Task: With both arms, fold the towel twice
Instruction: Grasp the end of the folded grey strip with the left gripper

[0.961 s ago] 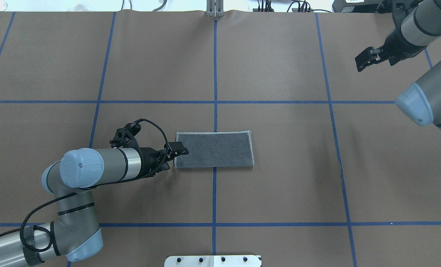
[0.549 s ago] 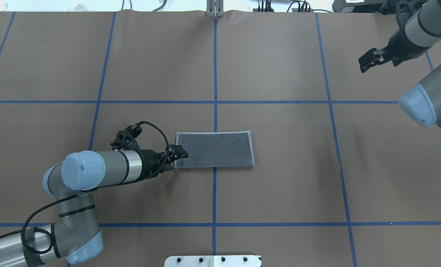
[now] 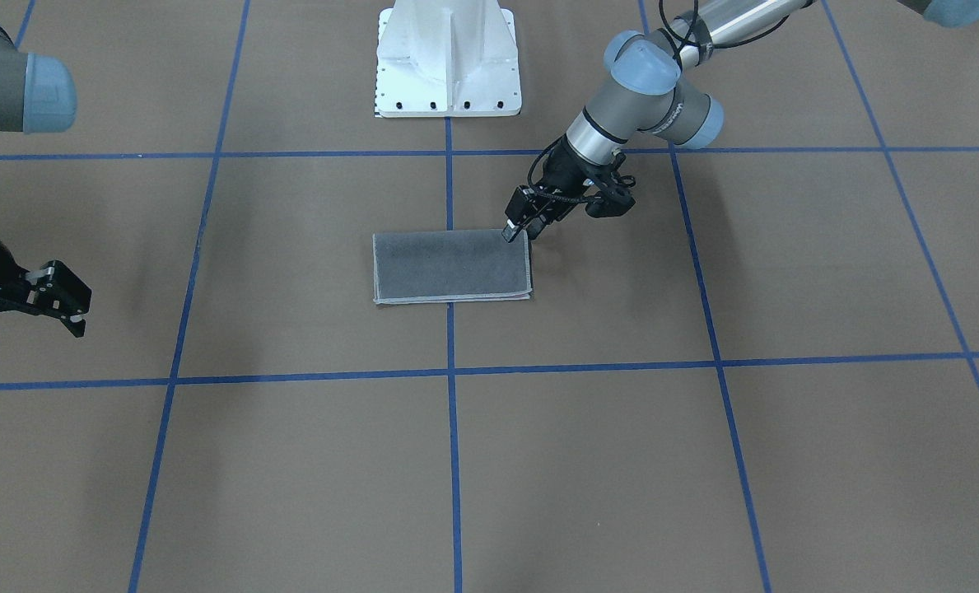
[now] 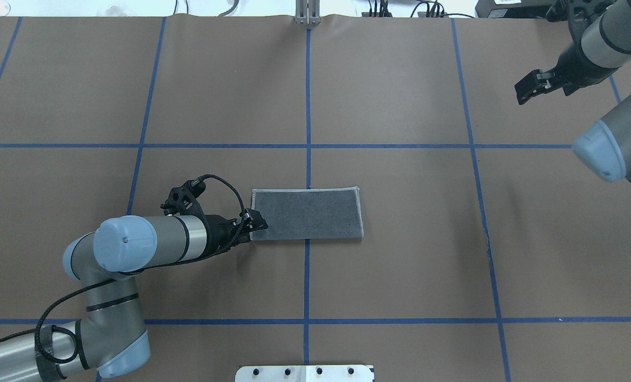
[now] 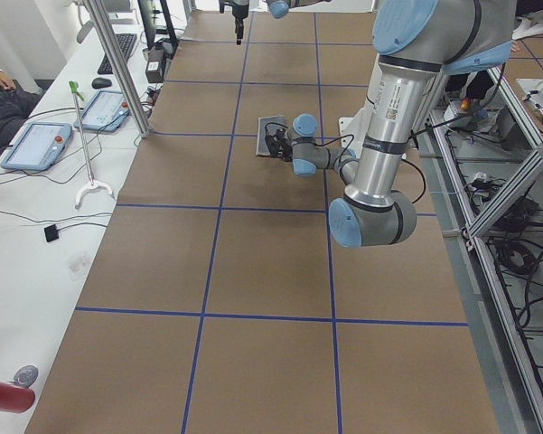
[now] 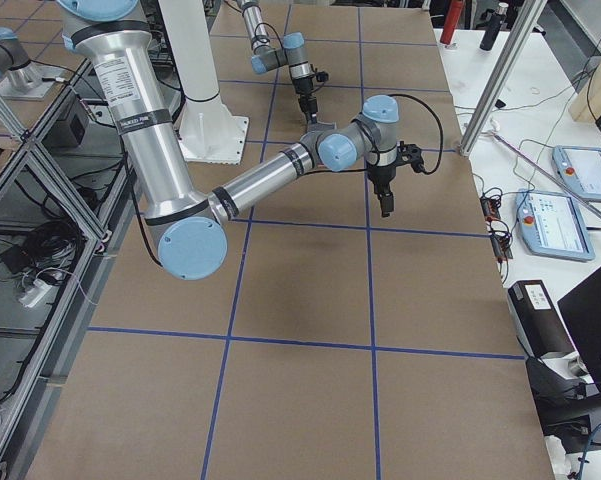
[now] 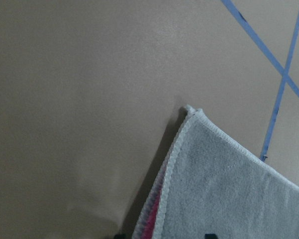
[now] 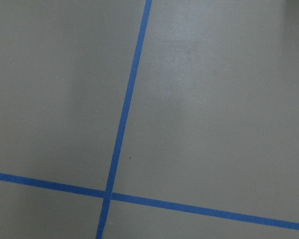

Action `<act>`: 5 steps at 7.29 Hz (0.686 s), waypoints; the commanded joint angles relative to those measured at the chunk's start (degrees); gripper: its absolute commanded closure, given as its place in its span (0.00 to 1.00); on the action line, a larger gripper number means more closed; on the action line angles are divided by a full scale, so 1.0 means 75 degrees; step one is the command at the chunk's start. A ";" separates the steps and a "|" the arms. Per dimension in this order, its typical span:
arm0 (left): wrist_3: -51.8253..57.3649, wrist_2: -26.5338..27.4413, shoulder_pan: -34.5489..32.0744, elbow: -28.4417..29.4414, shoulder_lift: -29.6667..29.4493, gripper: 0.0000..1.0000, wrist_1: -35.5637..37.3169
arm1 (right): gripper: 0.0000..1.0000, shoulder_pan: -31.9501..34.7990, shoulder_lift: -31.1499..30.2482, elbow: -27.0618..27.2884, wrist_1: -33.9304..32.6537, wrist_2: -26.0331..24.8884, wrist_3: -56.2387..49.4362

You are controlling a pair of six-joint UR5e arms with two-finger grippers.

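Front, towel [image 3: 448,265]: lay folded once, grey up, flat at mid table [image 3: 703,461].
Front, L gripper [image 3: 514,232]: was at towel's corner on base [image 3: 448,58] side.
Front, R gripper [image 3: 59,301]: jaws apart, empty, well apart from towel.
Overhead, L gripper: sat over towel's near-left corner.
L wrist, towel: pink showed between layers; jaws looked apart, edge between them.

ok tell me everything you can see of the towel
The towel is a terry cloth folded once into a flat rectangle, grey face up, with a light stitched border. It lies on the brown table across a blue tape line. The left wrist view shows pink between the layers at its edge. The left claw sits at one corner, jaws apart; contact is unclear.
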 commanded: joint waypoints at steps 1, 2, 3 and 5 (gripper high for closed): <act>0.0014 -0.0005 0.0002 -0.0002 -0.0010 0.47 0.0034 | 0.00 0.0016 0.0000 -0.0006 0.0000 0.0011 -0.0006; 0.0014 -0.0005 0.0002 -0.0002 0.0002 0.51 0.0034 | 0.00 0.0016 0.0000 -0.0006 0.0000 0.0012 -0.0006; 0.0014 0.0007 0.0002 -0.0013 0.0013 0.61 0.0023 | 0.00 0.0016 0.0000 -0.0006 0.0012 0.0012 -0.0006; 0.0026 0.0007 -0.0009 -0.0060 0.0048 0.83 0.0023 | 0.00 0.0028 -0.0035 -0.0006 0.0012 0.0012 -0.0006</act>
